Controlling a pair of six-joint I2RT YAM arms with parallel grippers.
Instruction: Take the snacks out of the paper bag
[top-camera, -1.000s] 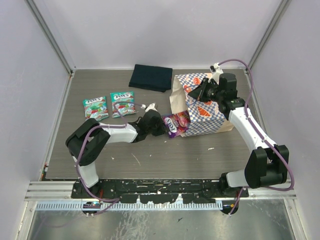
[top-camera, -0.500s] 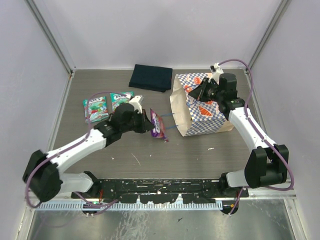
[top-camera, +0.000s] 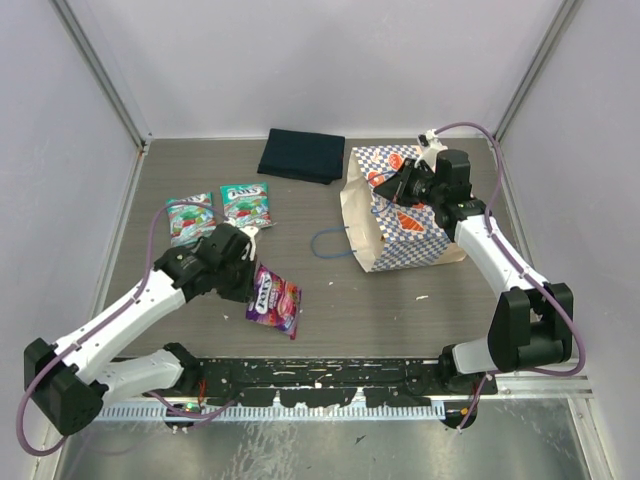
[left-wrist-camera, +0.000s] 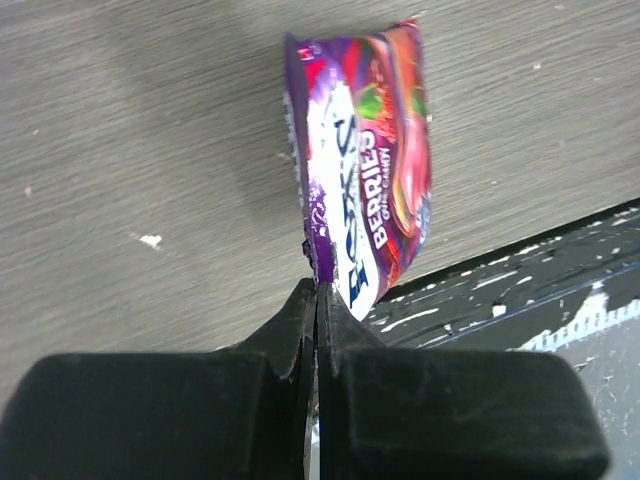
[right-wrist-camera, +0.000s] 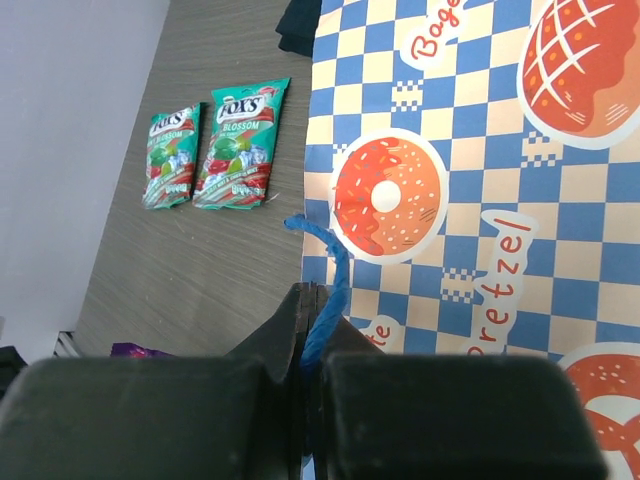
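From above, the left claw (top-camera: 250, 280) has a purple pouch (top-camera: 274, 299) sticking out just beyond its tips, over the table (top-camera: 400, 300). Only its wrist camera shows the jaws squeezed tight on the pouch's edge. The right claw (top-camera: 393, 186) sits against the top of the paper bag (top-camera: 410, 225), which lies on its side. Its own camera reveals what the overhead view hides: the fingers are closed on a blue cord handle (right-wrist-camera: 326, 268). Two green pouches (right-wrist-camera: 240, 143) lie flat on the table, out beyond that claw.
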